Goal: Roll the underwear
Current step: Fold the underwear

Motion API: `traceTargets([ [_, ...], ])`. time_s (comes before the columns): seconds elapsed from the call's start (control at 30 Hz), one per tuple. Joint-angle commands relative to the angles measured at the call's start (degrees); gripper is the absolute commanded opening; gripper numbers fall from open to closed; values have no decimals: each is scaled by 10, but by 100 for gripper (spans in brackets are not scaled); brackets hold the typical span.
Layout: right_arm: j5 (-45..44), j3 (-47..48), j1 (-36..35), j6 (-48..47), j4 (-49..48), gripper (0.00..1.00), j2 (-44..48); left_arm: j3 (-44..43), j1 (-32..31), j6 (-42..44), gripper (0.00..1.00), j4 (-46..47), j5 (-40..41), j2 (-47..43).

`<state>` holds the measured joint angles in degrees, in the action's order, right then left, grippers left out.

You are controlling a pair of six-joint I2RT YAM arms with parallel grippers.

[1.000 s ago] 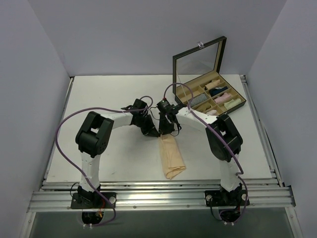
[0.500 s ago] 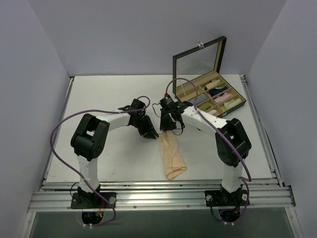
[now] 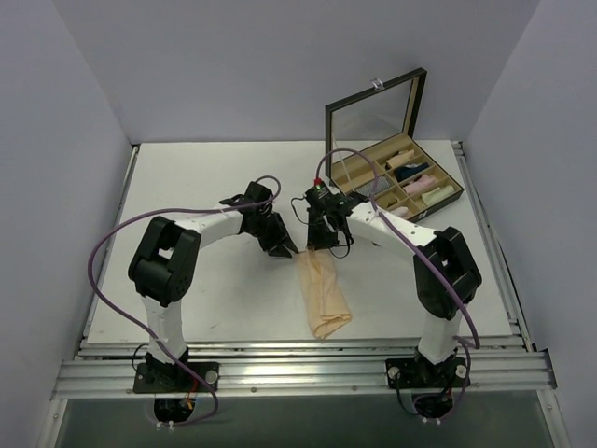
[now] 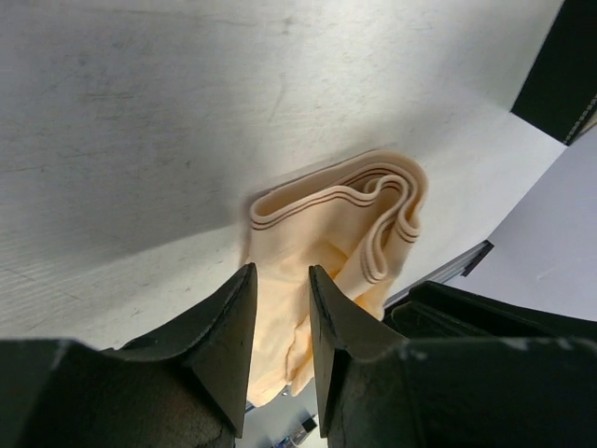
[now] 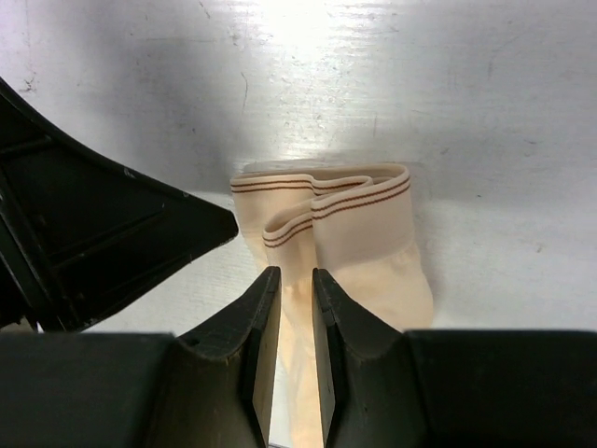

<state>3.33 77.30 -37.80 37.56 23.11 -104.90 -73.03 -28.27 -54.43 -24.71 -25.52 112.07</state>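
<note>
The underwear is a pale peach-beige cloth folded into a long strip on the white table, with its striped waistband end toward the back. My left gripper hovers just left of that end and my right gripper just above it. In the left wrist view the jaws stand a little apart, with the underwear lying beneath and beyond them. In the right wrist view the jaws also stand a little apart over the underwear. Neither gripper holds anything.
An open box with a raised glass lid stands at the back right, and its compartments hold pink, cream, grey and dark cloth rolls. The left gripper's black finger shows in the right wrist view. A metal rail runs along the table's near edge.
Both grippers have risen a little at the underwear's waistband end. The underwear has stayed where it was.
</note>
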Motion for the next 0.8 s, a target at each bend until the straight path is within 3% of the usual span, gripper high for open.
traceTargets([
  [0.0, -32, 1, 8, -20, 38, 17, 43, -40, 3, 4, 37, 16, -17, -23],
  [0.23, -32, -21, 21, -38, 21, 18, 43, -54, -9, 3, 38, 60, -46, -17],
  [0.77, -17, -22, 19, -45, -11, 23, 13, -56, -28, 11, 35, 39, -47, 18],
])
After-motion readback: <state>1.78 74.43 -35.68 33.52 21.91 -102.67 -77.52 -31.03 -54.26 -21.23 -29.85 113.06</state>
